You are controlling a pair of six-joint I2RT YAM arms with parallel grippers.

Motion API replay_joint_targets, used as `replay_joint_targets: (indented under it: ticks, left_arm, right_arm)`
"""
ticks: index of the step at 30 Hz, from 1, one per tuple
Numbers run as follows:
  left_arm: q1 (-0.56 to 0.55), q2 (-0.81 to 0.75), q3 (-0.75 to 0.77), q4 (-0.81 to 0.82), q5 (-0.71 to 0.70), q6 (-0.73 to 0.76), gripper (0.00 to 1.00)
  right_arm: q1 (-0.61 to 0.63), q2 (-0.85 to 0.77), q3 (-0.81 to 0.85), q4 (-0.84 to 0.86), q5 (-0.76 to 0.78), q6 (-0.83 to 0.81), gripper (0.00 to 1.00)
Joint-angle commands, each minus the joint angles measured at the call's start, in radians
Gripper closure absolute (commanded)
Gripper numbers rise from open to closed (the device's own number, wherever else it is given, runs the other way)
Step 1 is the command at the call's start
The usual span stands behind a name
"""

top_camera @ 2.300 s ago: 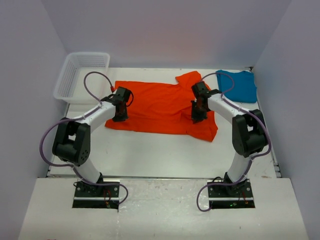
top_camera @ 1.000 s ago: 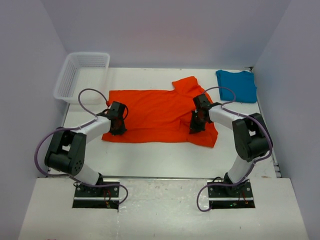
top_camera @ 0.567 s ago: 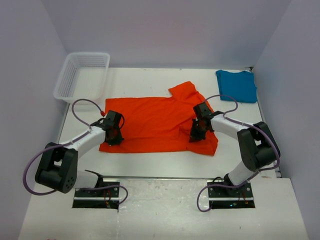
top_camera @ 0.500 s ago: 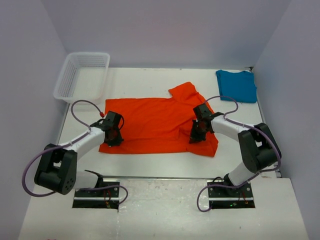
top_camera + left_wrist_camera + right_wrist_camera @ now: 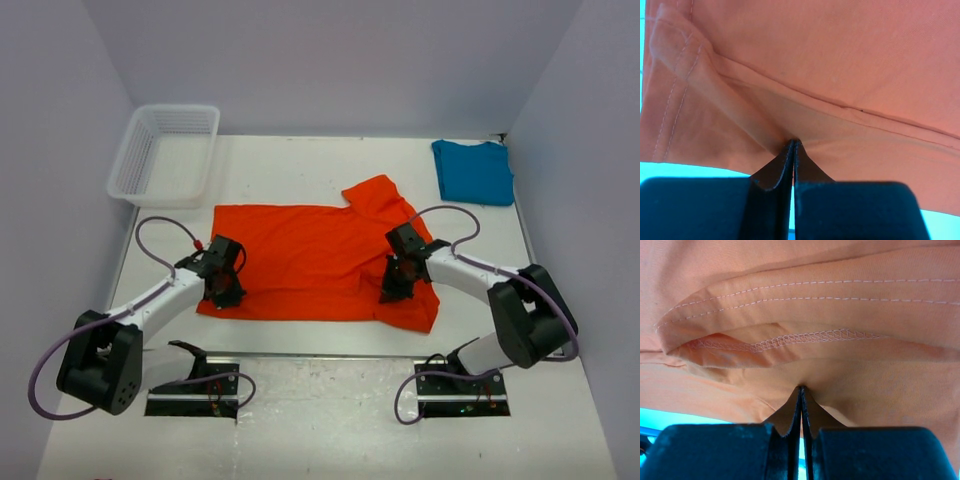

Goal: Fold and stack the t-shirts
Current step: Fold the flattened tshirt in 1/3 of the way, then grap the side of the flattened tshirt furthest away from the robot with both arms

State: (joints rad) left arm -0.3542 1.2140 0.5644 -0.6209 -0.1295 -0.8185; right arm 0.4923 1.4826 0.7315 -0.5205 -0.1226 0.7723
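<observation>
The orange-red t-shirt (image 5: 310, 262) lay spread flat, nearer than the white basket (image 5: 165, 150) and to its right. The left gripper (image 5: 223, 291) pinched its near-left edge and the right gripper (image 5: 393, 289) its near-right fold. The teal t-shirt (image 5: 474, 171) lay far right of the basket.

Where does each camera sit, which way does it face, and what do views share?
Top external: above and behind the robot, looking down on left arm, right arm, orange-red shirt, teal shirt, basket.
Left wrist: on the left arm, facing along the shut left pincer into pinched cloth.
Right wrist: likewise, right pincer shut on cloth by a stitched hem.
Shared: all show the orange-red shirt.
</observation>
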Motion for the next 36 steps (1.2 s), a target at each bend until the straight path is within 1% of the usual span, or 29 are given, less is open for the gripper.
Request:
replay_joint_targets:
  ticks: [1,4,7,10,11,12,13,14,16,17,18,19,20,21,22,23,24,25,26,27,28,29,30,31,32,33,34,35,36]
  left_arm:
    - [-0.008,-0.04,-0.032,-0.049,0.03,-0.059,1.0]
    - [-0.023,-0.086,-0.034,-0.06,0.036,-0.068,1.0]
    - [-0.037,-0.126,-0.011,-0.098,-0.002,-0.076,1.0]
    - [-0.043,-0.163,0.032,-0.157,-0.031,-0.084,1.0]
    - [-0.043,-0.186,0.072,-0.195,-0.041,-0.085,1.0]
    - [-0.049,-0.198,0.098,-0.216,-0.05,-0.087,1.0]
    - [-0.054,-0.223,0.159,-0.23,-0.062,-0.076,0.98]
    - [-0.057,-0.234,0.199,-0.265,-0.073,-0.071,0.96]
    - [-0.074,-0.245,0.276,-0.296,-0.129,-0.055,0.92]
    - [-0.075,-0.242,0.358,-0.312,-0.148,-0.041,0.9]
    - [-0.077,-0.232,0.396,-0.321,-0.177,-0.025,0.87]
    - [-0.077,-0.217,0.438,-0.326,-0.223,-0.005,0.85]
    - [-0.077,-0.176,0.515,-0.313,-0.242,0.017,0.82]
    - [-0.077,-0.151,0.546,-0.298,-0.263,0.059,0.74]
    - [-0.075,-0.093,0.593,-0.274,-0.294,0.086,0.65]
    - [-0.072,-0.055,0.618,-0.202,-0.301,0.117,0.53]
    - [-0.071,-0.016,0.637,-0.157,-0.306,0.186,0.4]
    - [-0.065,0.075,0.67,-0.078,-0.315,0.208,0.34]
    - [-0.051,0.126,0.683,-0.033,-0.288,0.241,0.33]
    - [0.001,0.234,0.724,0.005,-0.216,0.287,0.32]
    - [0.03,0.287,0.744,0.016,-0.187,0.289,0.32]
    - [0.079,0.339,0.761,0.036,-0.147,0.303,0.33]
    - [0.098,0.384,0.779,0.046,-0.113,0.323,0.34]
    - [0.106,0.456,0.807,0.07,-0.13,0.334,0.34]
    - [0.112,0.485,0.819,0.079,-0.148,0.346,0.34]
    - [0.122,0.507,0.831,0.082,-0.168,0.363,0.34]
    - [0.127,0.539,0.848,0.095,-0.185,0.377,0.35]
    - [0.136,0.551,0.859,0.11,-0.183,0.387,0.35]
    - [0.139,0.561,0.871,0.11,-0.18,0.397,0.35]
  right_arm:
    - [0.022,-0.024,-0.047,-0.084,0.049,0.036,1.0]
    - [0.038,-0.048,-0.063,-0.09,0.057,0.053,1.0]
    - [0.06,-0.07,-0.066,-0.09,0.058,0.059,1.0]
    - [0.095,-0.119,-0.044,-0.105,0.075,0.044,1.0]
    - [0.123,-0.154,-0.008,-0.145,0.093,0.041,0.99]
    - [0.144,-0.172,0.023,-0.179,0.118,0.042,0.97]
    - [0.184,-0.192,0.061,-0.214,0.177,0.042,0.91]
    - [0.201,-0.23,0.151,-0.292,0.199,0.041,0.86]
    - [0.222,-0.255,0.262,-0.369,0.239,0.035,0.79]
    - [0.224,-0.265,0.37,-0.424,0.247,0.012,0.71]
    - [0.223,-0.26,0.423,-0.444,0.25,-0.011,0.66]
    - [0.221,-0.243,0.489,-0.473,0.259,-0.027,0.43]
    - [0.219,-0.223,0.614,-0.524,0.318,-0.065,0.25]
    - [0.215,-0.167,0.67,-0.535,0.349,-0.094,0.1]
    - [0.181,-0.132,0.722,-0.536,0.369,-0.128,0.01]
    - [0.157,-0.087,0.829,-0.535,0.377,-0.201,0.01]
    - [0.126,0.02,0.883,-0.535,0.382,-0.235,0.01]
    - [0.065,0.075,0.981,-0.512,0.397,-0.284,0.01]
    - [0.037,0.132,1.023,-0.492,0.429,-0.313,0.01]
    - [-0.016,0.244,1.099,-0.449,0.437,-0.367,0.01]
    - [-0.043,0.295,1.1,-0.449,0.446,-0.367,0.01]
    - [-0.063,0.348,1.176,-0.428,0.445,-0.42,0.01]
    - [-0.084,0.399,1.218,-0.424,0.436,-0.441,0.01]
    - [-0.128,0.486,1.255,-0.412,0.416,-0.455,0.01]
    - [-0.148,0.527,1.322,-0.389,0.382,-0.49,0.01]
    - [-0.173,0.568,1.364,-0.388,0.307,-0.498,0.01]
    - [-0.222,0.612,1.414,-0.391,0.266,-0.498,0.02]
    - [-0.245,0.696,1.518,-0.413,0.217,-0.495,0.05]
    - [-0.271,0.741,1.57,-0.432,0.169,-0.492,0.07]
